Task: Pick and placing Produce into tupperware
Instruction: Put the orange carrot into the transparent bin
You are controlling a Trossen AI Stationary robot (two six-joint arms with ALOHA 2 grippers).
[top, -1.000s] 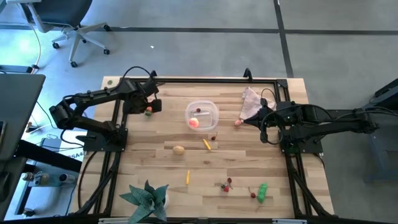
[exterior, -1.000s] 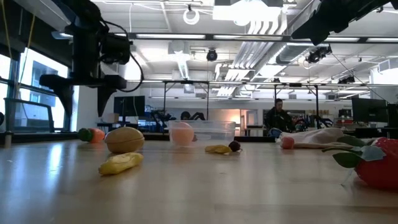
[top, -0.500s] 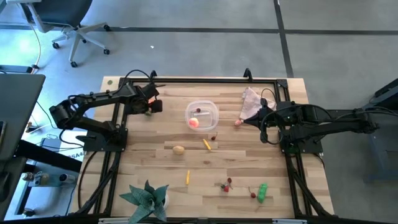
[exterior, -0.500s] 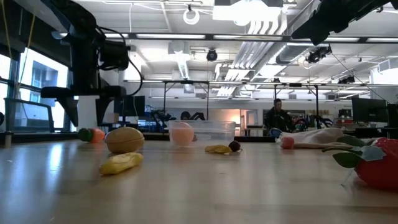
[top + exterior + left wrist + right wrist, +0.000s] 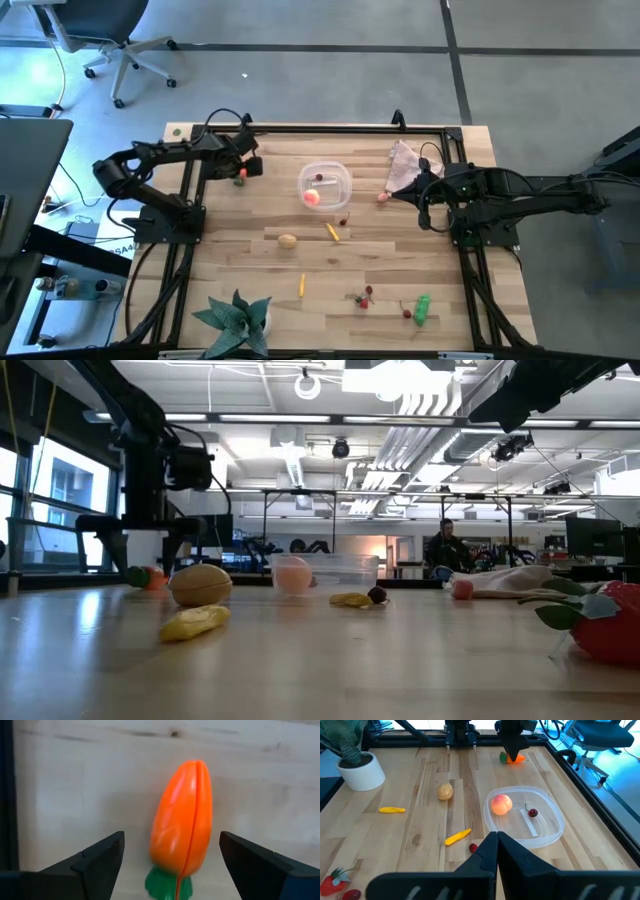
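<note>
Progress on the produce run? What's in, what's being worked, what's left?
Done: a peach and a cherry lie in the tupperware. In hand: the left gripper stands open astride the carrot, not gripping. Left: potato, yellow sticks, green pepper, other pieces. The right gripper waits shut.

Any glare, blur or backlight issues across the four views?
Low view: bright ceiling lights backlight the left hand, near tabletop soft. Left wrist view: orange toy carrot sharp, evenly lit. High view: glare on the floor, wooden table evenly lit. Right wrist view: clear.
</note>
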